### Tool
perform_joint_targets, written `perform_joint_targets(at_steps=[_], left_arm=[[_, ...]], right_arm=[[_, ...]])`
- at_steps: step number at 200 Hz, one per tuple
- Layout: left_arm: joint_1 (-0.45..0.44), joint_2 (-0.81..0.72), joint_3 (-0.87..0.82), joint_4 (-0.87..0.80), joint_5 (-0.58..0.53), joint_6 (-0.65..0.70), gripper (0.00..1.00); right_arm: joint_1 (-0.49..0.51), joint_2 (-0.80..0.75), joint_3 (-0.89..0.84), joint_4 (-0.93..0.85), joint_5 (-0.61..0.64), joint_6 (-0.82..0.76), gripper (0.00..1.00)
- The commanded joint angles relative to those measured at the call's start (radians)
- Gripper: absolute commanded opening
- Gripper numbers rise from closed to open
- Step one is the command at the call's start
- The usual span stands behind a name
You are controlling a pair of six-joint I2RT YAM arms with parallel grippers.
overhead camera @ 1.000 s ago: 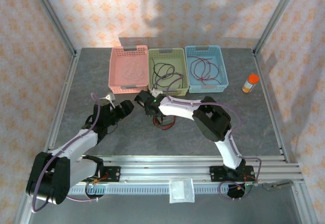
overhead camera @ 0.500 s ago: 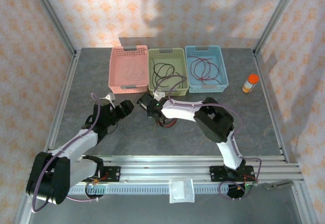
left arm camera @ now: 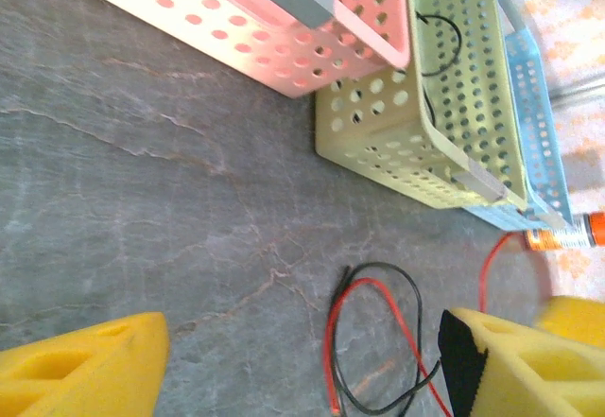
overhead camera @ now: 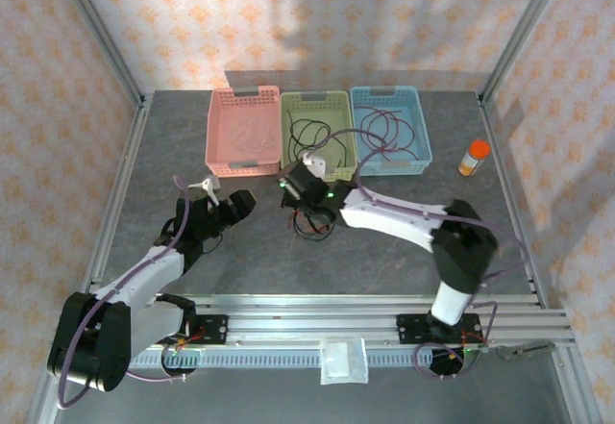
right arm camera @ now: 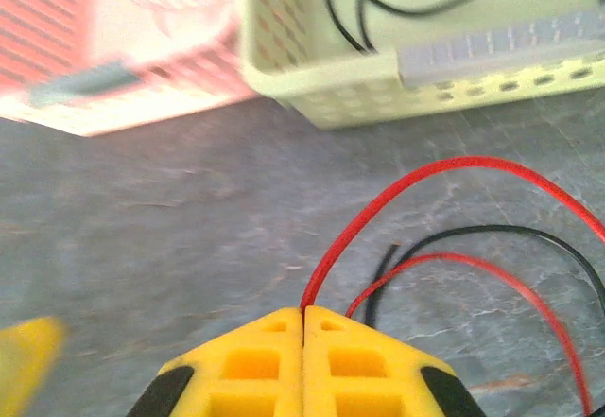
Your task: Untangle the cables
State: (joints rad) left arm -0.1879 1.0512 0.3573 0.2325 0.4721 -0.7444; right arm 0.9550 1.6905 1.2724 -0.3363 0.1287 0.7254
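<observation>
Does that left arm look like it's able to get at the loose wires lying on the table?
Probably yes: the left gripper is open and bare table lies between it and the cables. The right gripper, shut on a red cable there, may crowd it.

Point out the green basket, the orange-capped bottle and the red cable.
green basket [overhead camera: 315, 97], top external view, far rim
orange-capped bottle [overhead camera: 471, 160], top external view, body
red cable [right arm camera: 463, 161], right wrist view, top of its arch
</observation>
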Motion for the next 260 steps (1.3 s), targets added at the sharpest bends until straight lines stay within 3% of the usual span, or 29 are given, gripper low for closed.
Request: perform_joint_targets(at_steps=[1, 83, 133, 174, 214, 260], left_arm=[[-0.045, 0.026, 0.013, 0.046, 0.036, 0.035, 0.77], [-0.232, 0.204, 0.094, 0.119, 0.009, 0.063, 0.75], [-0.339, 0.344, 0.237, -0.017, -0.111, 0.122, 0.76], [-0.356, 0.401, 0.274, -0.032, -0.164, 0.098, 0.75], [-0.356, 0.281, 0.293, -0.073, -0.256, 0.109, 0.76], [-0.354, 0.178, 0.381, -0.227, -0.361, 0.203, 0.76]], right_arm=[[-0.002, -0.106, -0.064, 0.100, -0.060, -0.006, 0.00], [-0.053, -0.423, -0.160, 0.275, -0.197, -0.108, 0.00], [-0.073, -0.483, -0.089, 0.309, -0.285, -0.158, 0.00], [-0.087, -0.505, 0.000, 0.202, -0.163, -0.224, 0.00], [-0.162, -0.490, 0.066, -0.030, 0.136, -0.254, 0.00], [-0.383, -0.453, 0.053, 0.005, 0.117, -0.319, 0.00]])
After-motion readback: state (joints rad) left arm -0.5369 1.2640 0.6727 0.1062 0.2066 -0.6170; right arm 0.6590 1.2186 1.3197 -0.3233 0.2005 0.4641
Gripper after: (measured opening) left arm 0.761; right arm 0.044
